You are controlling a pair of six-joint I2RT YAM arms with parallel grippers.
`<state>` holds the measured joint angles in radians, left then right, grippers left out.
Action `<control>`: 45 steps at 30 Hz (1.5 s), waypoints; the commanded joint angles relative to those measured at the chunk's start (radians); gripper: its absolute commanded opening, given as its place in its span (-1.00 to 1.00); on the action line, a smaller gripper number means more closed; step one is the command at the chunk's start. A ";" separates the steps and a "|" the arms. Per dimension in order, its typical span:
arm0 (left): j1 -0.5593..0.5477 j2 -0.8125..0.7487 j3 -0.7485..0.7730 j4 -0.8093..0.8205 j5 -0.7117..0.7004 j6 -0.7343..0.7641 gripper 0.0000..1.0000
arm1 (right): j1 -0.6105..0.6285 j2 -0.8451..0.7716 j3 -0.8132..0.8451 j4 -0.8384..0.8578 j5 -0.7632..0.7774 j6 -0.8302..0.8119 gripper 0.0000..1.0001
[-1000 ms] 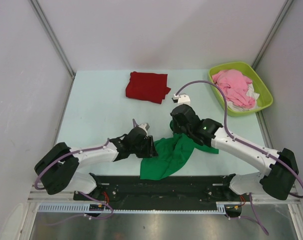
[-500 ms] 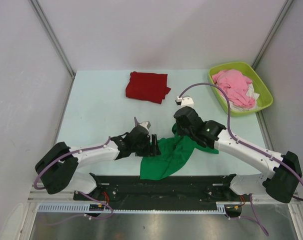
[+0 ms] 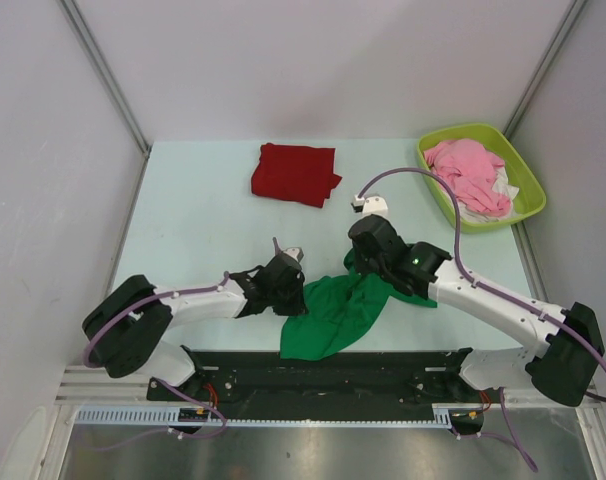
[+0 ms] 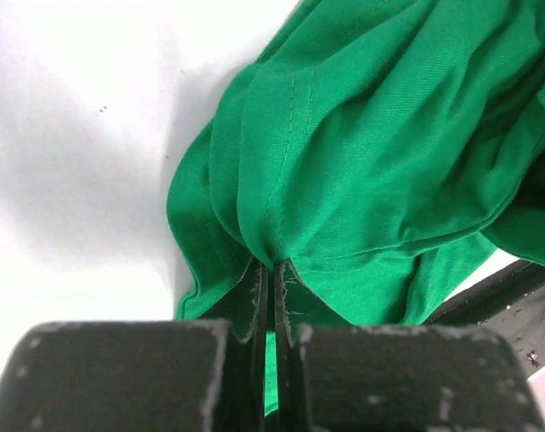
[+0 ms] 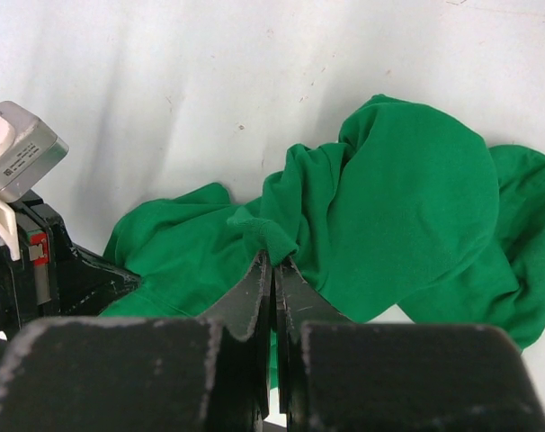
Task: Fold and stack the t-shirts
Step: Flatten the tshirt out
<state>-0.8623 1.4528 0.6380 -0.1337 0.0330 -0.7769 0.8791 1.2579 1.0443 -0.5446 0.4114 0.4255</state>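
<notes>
Count: t-shirts x2, i.e. green t-shirt (image 3: 333, 315) x1 at the desk (image 3: 193, 220) near edge and dark red t-shirt (image 3: 295, 173) x1 at the far edge. Tub (image 3: 524, 170) x1, far right corner, holding pink garment (image 3: 468, 172) x1 and white cloth (image 3: 501, 186) x1. Hands x2: left hand (image 4: 272, 265), right hand (image 5: 272, 261).

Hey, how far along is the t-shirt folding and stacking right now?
Done: the red t-shirt lies folded at the far side of the table. In hand: the left gripper and right gripper each pinch the green t-shirt, crumpled at the near edge. Left: fold it and stack it with the red one.
</notes>
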 commanded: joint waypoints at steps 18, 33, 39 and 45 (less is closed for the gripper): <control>0.356 -0.430 0.523 -0.379 0.110 0.172 -0.90 | -0.193 -0.446 0.299 0.048 0.132 -0.226 -1.00; 0.577 -0.523 0.773 -0.411 0.142 0.018 -0.79 | -0.189 -0.463 0.690 0.009 0.234 -0.321 -1.00; 0.624 -0.378 0.833 -0.337 0.225 -0.027 -0.81 | -0.164 -0.399 0.738 0.067 0.288 -0.386 -1.00; 0.683 -0.215 0.949 -0.256 0.341 -0.073 -0.84 | -0.131 -0.318 0.735 0.210 0.391 -0.536 -1.00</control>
<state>-0.2169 1.1347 1.5051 -0.4644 0.2695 -0.7967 0.7368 0.8673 1.7710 -0.4664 0.7185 0.0223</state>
